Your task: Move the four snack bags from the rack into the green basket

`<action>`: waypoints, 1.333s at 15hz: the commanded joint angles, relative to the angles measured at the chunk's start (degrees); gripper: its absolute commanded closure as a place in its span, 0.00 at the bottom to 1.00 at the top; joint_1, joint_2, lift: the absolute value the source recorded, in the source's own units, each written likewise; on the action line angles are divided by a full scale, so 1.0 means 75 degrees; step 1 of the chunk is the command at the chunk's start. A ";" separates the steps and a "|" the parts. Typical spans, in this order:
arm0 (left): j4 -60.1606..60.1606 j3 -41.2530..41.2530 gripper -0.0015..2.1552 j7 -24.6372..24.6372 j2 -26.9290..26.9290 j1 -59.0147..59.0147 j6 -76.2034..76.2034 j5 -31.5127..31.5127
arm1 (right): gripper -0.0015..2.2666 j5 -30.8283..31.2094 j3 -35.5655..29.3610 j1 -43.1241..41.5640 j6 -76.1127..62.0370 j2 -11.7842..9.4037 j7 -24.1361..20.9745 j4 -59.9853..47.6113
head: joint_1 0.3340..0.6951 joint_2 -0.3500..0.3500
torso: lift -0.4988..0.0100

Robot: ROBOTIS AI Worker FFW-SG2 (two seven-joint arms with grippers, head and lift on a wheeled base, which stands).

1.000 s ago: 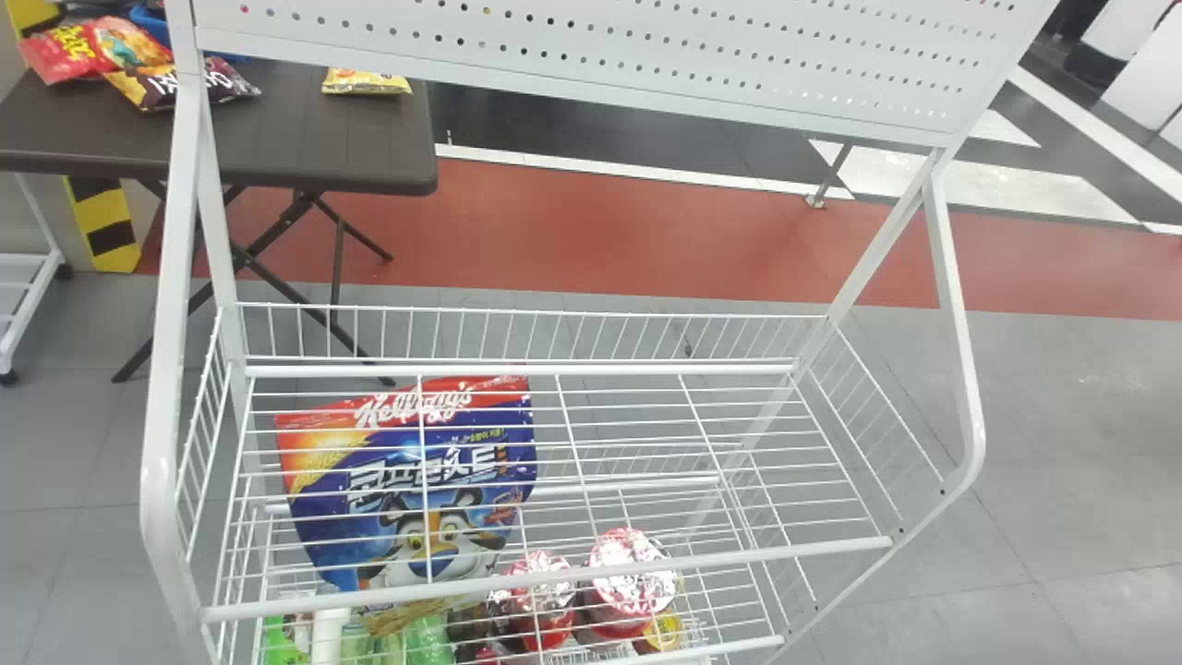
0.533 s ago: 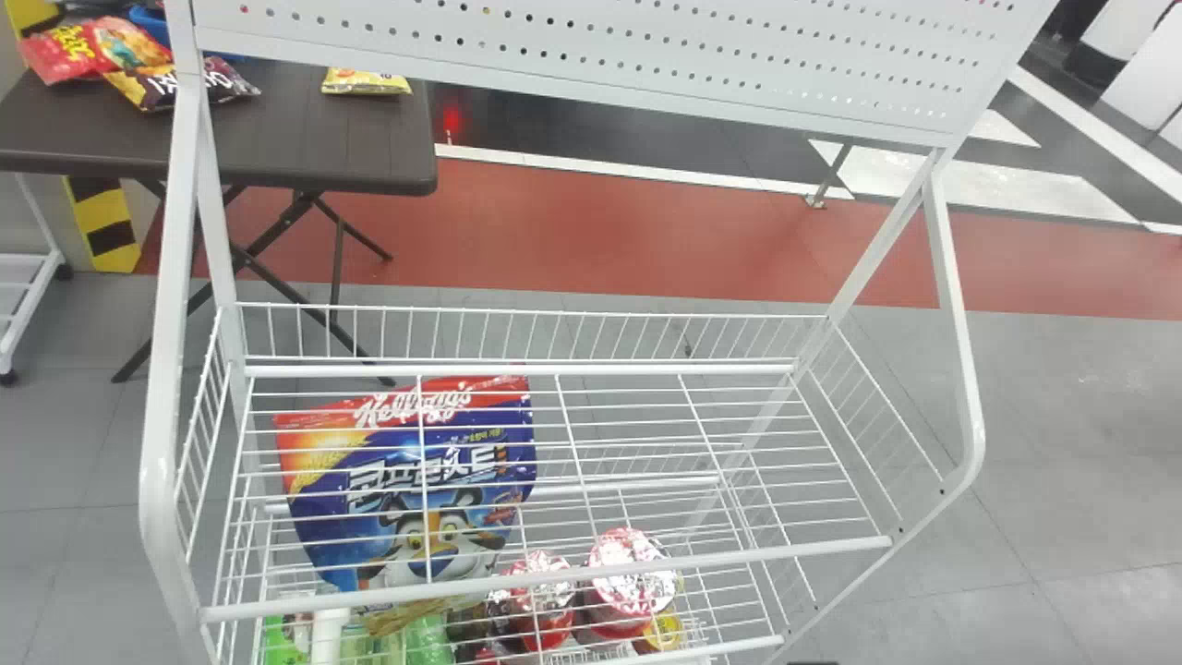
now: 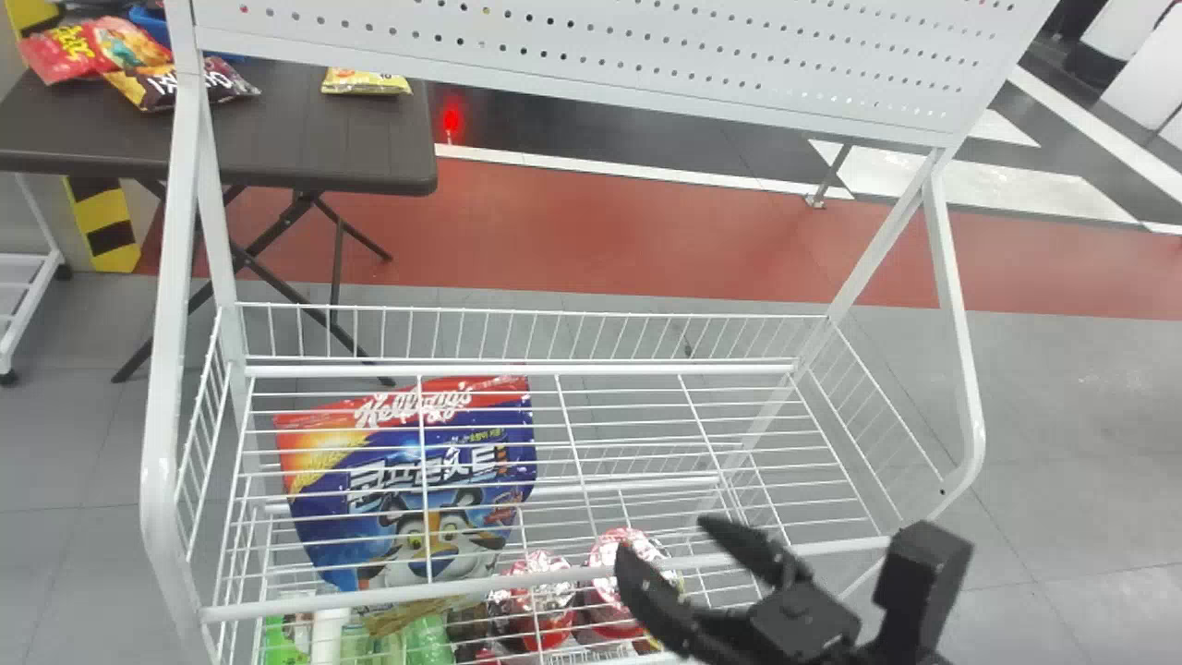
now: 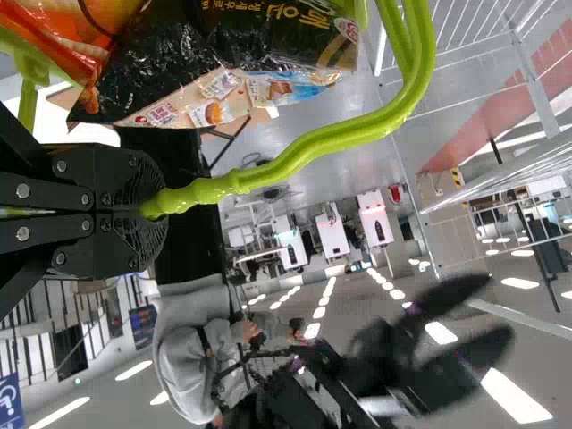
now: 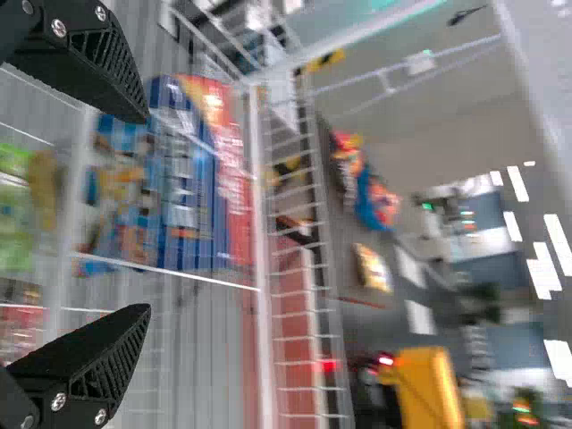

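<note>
Rack (image 3: 159, 462) could get jolted, I'd say, if the right gripper (image 3: 661, 534), spread wide and empty, clips its front edge (image 3: 369, 596). Left gripper (image 4: 161, 210) clamps the green basket handle (image 4: 304, 147).

The rack (image 3: 171, 369) is white, its panel (image 3: 591, 42) dotted with dark holes. The basket (image 4: 416, 80) is lime green; one bag (image 4: 170, 76) there is glossy black with a beige strip, another (image 4: 67, 40) orange-red. The cereal bag (image 3: 323, 526) is blue, red-topped, with an orange-and-white tiger. The bench (image 3: 314, 139) is dark brown, the post (image 3: 109, 238) striped yellow and black.
</note>
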 commanded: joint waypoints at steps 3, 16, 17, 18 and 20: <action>0.0000 -0.0092 0.83 0.0041 -0.0008 -0.0004 0.0000 -0.0006 | 0.03 0.0560 0.0290 0.0129 -0.1192 0.0020 -0.1049 -0.0391 | 1.00 0.00 | 0.98; 0.0000 -0.0127 0.83 0.0041 0.0003 -0.0016 0.0000 -0.0006 | 0.03 0.1158 0.0477 0.0235 -0.2270 0.0020 -0.1670 -0.0203 | 1.00 0.00 | 0.98; 0.0000 -0.0127 0.83 0.0041 0.0003 -0.0016 0.0024 -0.0006 | 0.03 0.1170 0.0477 0.0246 -0.2270 0.0020 -0.1670 -0.0203 | 1.00 0.00 | 0.98; 0.0000 -0.0139 0.83 0.0041 0.0003 -0.0004 0.0024 -0.0006 | 0.03 0.1170 0.0477 0.0235 -0.2270 0.0020 -0.1670 -0.0191 | 1.00 0.00 | 0.98; 0.0000 -0.0139 0.83 0.0029 0.0003 -0.0004 0.0047 -0.0006 | 0.03 0.1170 0.0477 0.0246 -0.2270 0.0020 -0.1670 -0.0191 | 1.00 0.00 | 0.98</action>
